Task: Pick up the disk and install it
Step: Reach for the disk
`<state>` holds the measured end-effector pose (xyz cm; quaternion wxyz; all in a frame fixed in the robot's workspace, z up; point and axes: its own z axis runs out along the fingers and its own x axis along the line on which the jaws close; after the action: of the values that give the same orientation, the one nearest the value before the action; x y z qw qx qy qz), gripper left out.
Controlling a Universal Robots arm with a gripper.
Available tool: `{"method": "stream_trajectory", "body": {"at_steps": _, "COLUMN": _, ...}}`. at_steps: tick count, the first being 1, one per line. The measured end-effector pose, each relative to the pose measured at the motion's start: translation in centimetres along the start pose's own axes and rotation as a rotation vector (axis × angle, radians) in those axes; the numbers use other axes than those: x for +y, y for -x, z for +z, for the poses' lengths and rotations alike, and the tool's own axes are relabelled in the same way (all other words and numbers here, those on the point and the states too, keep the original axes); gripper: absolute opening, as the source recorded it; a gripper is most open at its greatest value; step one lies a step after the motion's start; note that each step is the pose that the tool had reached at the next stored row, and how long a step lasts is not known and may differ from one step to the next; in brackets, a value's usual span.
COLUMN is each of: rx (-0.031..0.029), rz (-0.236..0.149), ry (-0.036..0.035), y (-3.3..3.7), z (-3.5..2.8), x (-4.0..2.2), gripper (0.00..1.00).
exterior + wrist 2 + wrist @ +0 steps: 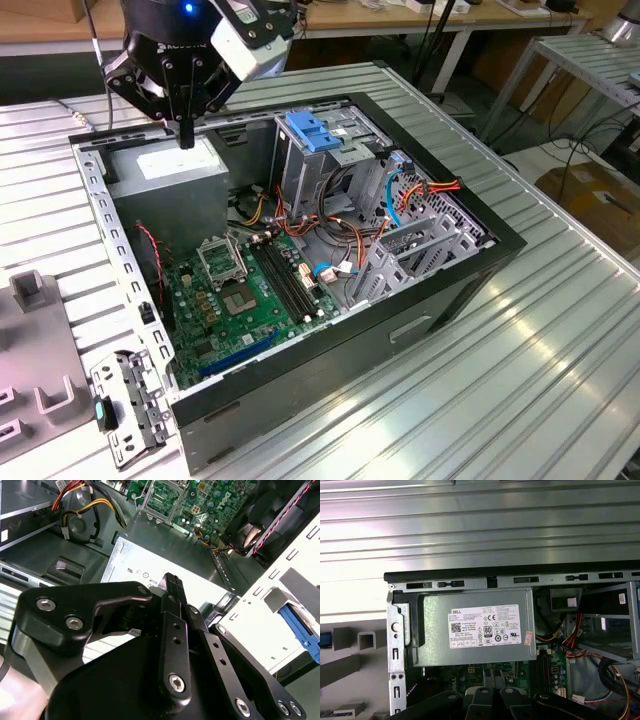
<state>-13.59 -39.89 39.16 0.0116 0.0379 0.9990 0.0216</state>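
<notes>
The disk is in a grey fixture at the right edge of the second wrist view. My gripper hangs over the back left corner of the open computer case, just above the grey power-supply box with its white sticker. Its two black fingers are pressed together with nothing between them, and the second wrist view has the gripper pointing down at the power-supply box. The metal drive cage with a blue plastic bracket on top stands at the back of the case, to the exterior view's right of my gripper.
The green motherboard lies on the case floor, with loose coloured cables beside the cage. A grey fixture and a detached metal panel lie on the ribbed table at the exterior view's left.
</notes>
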Motion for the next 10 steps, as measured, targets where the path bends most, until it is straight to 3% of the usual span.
{"method": "stream_trajectory", "body": {"at_steps": 10, "rx": 0.0011, "rz": 0.000, "ry": -0.0001, "y": -0.45, "z": 0.10, "x": -0.04, "gripper": 0.11}}
